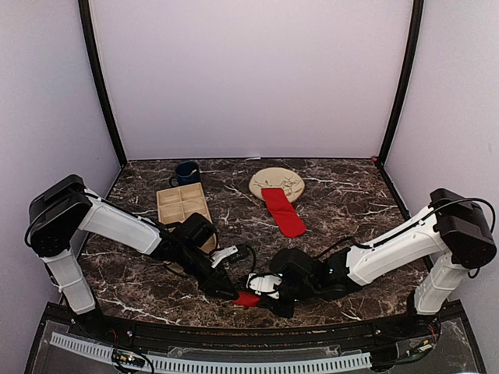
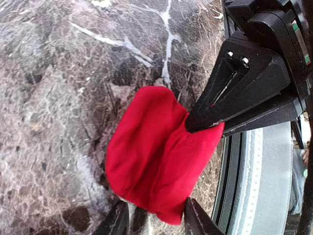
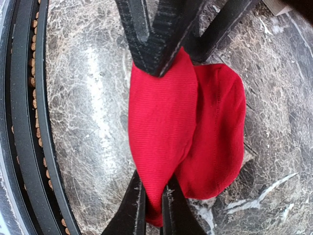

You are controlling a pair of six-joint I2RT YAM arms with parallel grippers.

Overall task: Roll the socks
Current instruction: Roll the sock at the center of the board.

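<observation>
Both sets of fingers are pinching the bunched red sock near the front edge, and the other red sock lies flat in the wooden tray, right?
Not quite. The other red sock is not in the wooden tray; the top external view shows it flat with its far end on the beige plate. Only the right gripper pinches the bunched sock.

The left gripper (image 1: pixel 228 290) and right gripper (image 1: pixel 261 287) crowd the folded sock (image 1: pixel 246 298) at the near edge of the table (image 1: pixel 351 202), closing off its left and right sides. The table's right half is free. A tray (image 1: pixel 182 204) and mug (image 1: pixel 186 172) fill the far left, and a plate (image 1: pixel 277 181) and flat sock (image 1: pixel 282 210) the far middle.
</observation>
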